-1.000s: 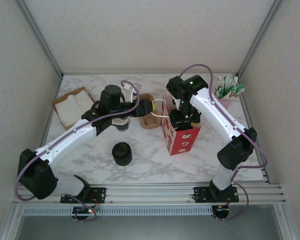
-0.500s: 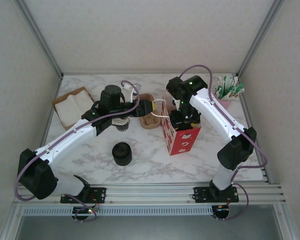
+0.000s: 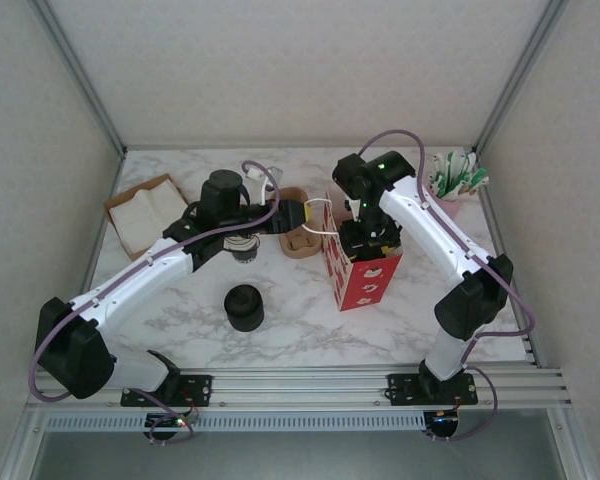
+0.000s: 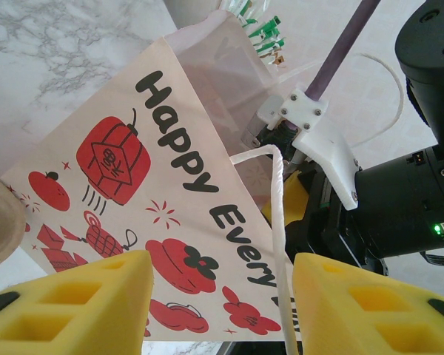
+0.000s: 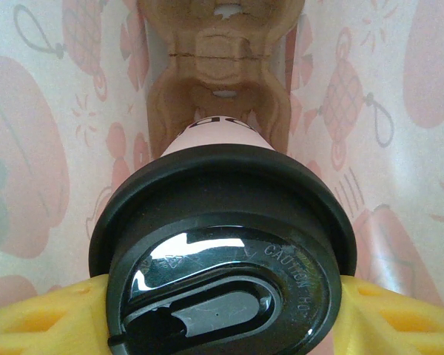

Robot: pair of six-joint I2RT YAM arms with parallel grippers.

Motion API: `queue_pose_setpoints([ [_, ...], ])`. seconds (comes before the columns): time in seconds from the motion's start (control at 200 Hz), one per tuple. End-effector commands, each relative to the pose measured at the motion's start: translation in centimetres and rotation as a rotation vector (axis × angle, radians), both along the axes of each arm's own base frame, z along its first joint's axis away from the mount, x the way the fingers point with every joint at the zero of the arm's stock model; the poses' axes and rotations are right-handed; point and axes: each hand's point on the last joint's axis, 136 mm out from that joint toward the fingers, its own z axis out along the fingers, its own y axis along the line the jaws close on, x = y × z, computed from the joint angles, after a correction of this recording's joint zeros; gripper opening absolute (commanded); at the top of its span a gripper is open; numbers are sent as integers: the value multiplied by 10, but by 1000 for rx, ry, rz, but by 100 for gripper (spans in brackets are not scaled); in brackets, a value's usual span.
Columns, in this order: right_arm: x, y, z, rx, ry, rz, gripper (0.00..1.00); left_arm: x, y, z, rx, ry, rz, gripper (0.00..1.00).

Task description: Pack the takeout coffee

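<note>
The right tool (image 5: 222,314) is clamped on the takeout coffee (image 5: 222,237), one pad on each side of the cup. It holds the cup inside the bag (image 3: 365,278), below the bag's mouth. The cup's long axis is upright, parallel to the bag's walls. The cardboard carrier (image 5: 218,81) lies deeper in the bag, beneath the cup, so a straight descent is the likely next move. Whether the cup is already seated cannot be determined. The left tool (image 4: 218,303) stands open beside the bag, with the bag's white handle (image 4: 277,214) passing ungripped between its pads.

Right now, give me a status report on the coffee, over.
Right fingers grip takeout coffee inside bag. Left fingers open astride bag handle. Cardboard carrier beneath it.
</note>
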Motion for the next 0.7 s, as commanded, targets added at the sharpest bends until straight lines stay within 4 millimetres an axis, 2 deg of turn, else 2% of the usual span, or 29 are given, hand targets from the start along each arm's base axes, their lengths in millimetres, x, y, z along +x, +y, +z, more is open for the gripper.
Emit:
queue_pose_setpoints([
  [0.0,-4,-2,-4,-5,35,-1,68,3,4,7,-11,-25,7,52],
  [0.696,-3,0,-6,-6,42,5,68,3,3,7,-11,-23,7,52],
])
